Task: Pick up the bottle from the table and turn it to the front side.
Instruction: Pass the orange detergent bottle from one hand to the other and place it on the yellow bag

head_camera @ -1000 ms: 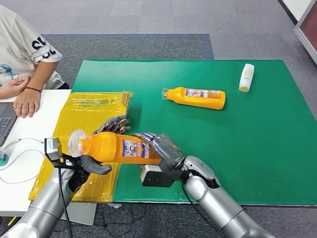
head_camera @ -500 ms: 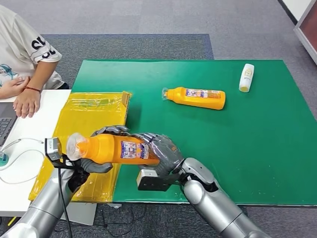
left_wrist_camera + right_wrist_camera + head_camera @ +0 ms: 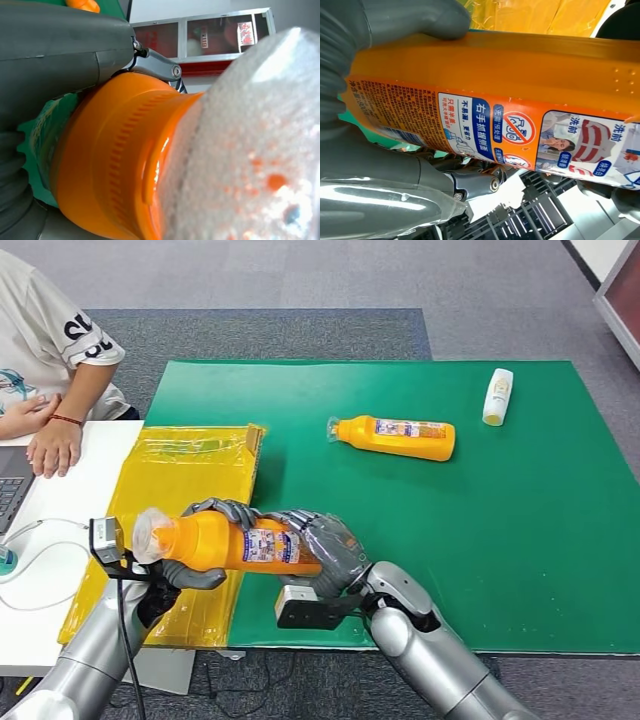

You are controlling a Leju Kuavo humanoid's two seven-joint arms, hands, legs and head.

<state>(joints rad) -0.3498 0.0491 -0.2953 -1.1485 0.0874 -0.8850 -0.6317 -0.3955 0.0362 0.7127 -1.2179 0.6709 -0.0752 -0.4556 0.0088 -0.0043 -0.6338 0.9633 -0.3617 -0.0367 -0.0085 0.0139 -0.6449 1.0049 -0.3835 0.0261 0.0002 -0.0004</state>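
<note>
An orange bottle (image 3: pixel 226 543) with a clear cap and a printed label hangs level above the near edge of the green mat (image 3: pixel 483 540), cap end toward the left. My left hand (image 3: pixel 198 560) grips it near the neck, fingers curled over the top and thumb underneath. My right hand (image 3: pixel 332 548) holds the base end. In the left wrist view the orange shoulder (image 3: pixel 113 160) and clear cap (image 3: pixel 260 150) sit against my left hand (image 3: pixel 56 50). In the right wrist view the label (image 3: pixel 501 125) faces the camera, inside my right hand (image 3: pixel 365 170).
A second orange bottle (image 3: pixel 396 437) lies on its side on the mat farther back. A small white bottle (image 3: pixel 497 397) lies at the far right. A yellow plastic bag (image 3: pixel 177 475) covers the mat's left part. A person's hand (image 3: pixel 53 445) rests on the white table (image 3: pixel 90 480) at left.
My left hand's fingers have closed over the top of the bottle. The bottle has sunk a little and shifted slightly left, and my right arm has come slightly left with it.
</note>
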